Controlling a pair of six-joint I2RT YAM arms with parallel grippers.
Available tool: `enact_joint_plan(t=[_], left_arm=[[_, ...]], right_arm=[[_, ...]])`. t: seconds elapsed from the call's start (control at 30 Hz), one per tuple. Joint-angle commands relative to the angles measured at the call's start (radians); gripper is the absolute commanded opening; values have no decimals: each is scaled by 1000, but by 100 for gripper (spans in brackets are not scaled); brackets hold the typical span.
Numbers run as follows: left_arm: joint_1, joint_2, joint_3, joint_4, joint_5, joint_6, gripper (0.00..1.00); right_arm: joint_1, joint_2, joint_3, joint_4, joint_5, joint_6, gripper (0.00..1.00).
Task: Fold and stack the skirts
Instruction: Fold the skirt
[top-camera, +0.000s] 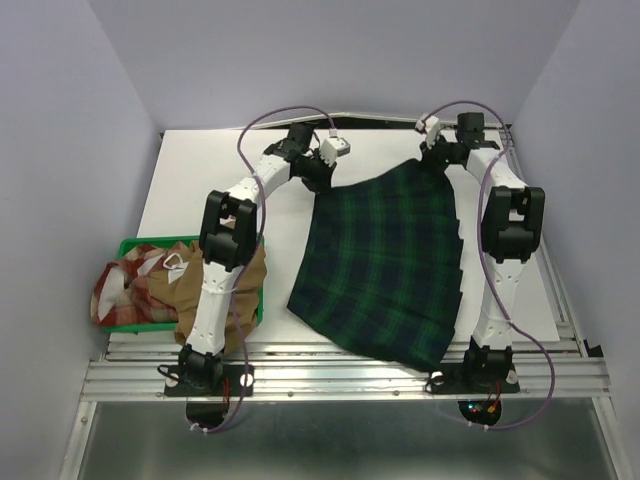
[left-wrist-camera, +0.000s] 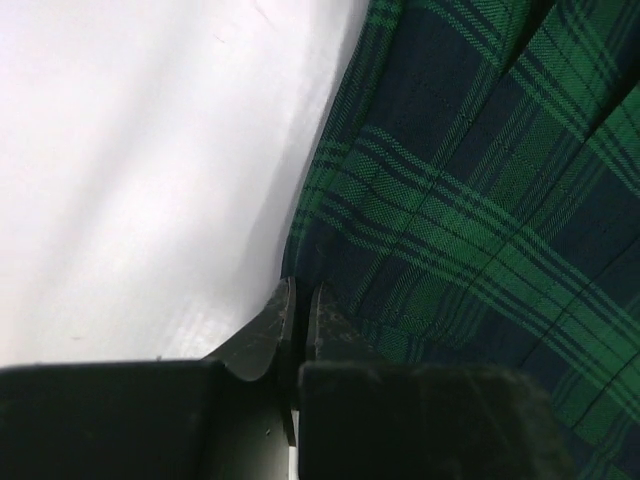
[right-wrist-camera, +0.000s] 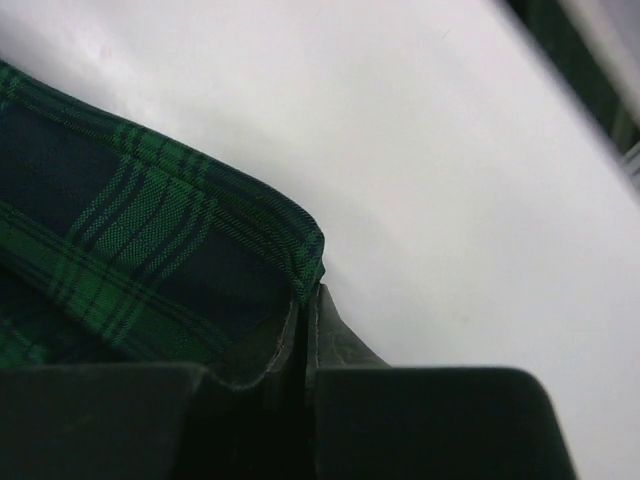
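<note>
Tartan skirt (top-camera: 385, 265) lies spread; left gripper (left-wrist-camera: 302, 295) and right gripper (right-wrist-camera: 307, 300) pinch its far corners. Such shallow bites may slip on lifting.

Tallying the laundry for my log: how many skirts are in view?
3. A tartan skirt lies spread mid-table; a tan skirt and a red checked skirt sit heaped at the green tray on the left. The heap may hide more.

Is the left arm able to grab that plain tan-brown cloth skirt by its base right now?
Probably not yet: the left gripper is shut on a far corner of the dark green-and-navy tartan skirt. The tan-brown skirt lies beside the arm's base, partly under it, so it must let go first.
</note>
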Motion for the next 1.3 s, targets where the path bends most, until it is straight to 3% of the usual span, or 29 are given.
enact_joint_plan(t=[0.0, 0.07, 0.33, 0.6, 0.8, 1.27], left_arm=[[61, -224, -119, 281, -84, -108, 0], [59, -264, -199, 362, -98, -104, 0], [59, -290, -222, 330, -121, -21, 0], [59, -456, -432, 405, -109, 118, 0], [56, -612, -616, 429, -81, 221, 0], [-19, -1002, -1117, 416, -26, 431, 0]], right_arm=[[-12, -50, 167, 214, 95, 121, 1], [-12, -74, 165, 251, 92, 121, 1], [-12, -194, 7, 216, 51, -34, 1], [-12, -454, -199, 171, 3, -103, 1], [-12, -603, -311, 56, -61, -147, 1], [-12, -1122, -818, -330, -164, -546, 1]])
